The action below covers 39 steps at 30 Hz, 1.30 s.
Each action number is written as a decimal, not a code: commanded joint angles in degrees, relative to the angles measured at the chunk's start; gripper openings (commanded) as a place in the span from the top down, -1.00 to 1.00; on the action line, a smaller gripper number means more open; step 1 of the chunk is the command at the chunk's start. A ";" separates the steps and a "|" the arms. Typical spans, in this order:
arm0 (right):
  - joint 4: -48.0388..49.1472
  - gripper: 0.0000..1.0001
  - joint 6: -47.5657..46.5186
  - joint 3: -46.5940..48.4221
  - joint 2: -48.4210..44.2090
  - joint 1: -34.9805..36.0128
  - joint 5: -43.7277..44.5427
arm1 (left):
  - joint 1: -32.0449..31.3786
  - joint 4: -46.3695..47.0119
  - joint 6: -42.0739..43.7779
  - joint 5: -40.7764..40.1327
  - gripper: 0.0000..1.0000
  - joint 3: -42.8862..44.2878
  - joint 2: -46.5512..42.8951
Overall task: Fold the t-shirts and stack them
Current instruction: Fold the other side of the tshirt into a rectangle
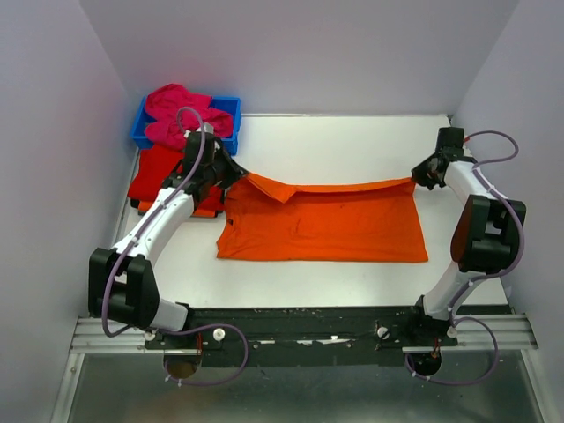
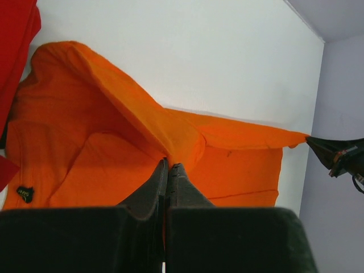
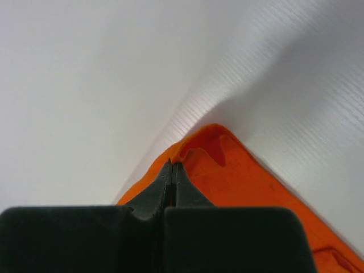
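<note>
Between left claw (image 2: 169, 166) and right claw (image 3: 172, 166), orange t-shirt (image 1: 326, 227), corners pinched

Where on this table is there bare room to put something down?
Bare white table lies beyond the far edge of the orange t-shirt, from the blue bin across to the right claw, and in a narrower strip between its near hem and the black base rail. The far-left corner is crowded: bin, magenta shirt, red shirt, left claw.

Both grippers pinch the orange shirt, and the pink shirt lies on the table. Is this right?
Not quite. The pink shirt lies in the blue bin, as the top view shows. The left gripper and right gripper do pinch the orange shirt.
</note>
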 commanded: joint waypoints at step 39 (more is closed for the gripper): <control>7.24 0.18 -7.33 -23.63 -17.62 -2.72 -6.53 | -7.03 4.96 -7.94 -1.61 1.00 -39.41 -26.31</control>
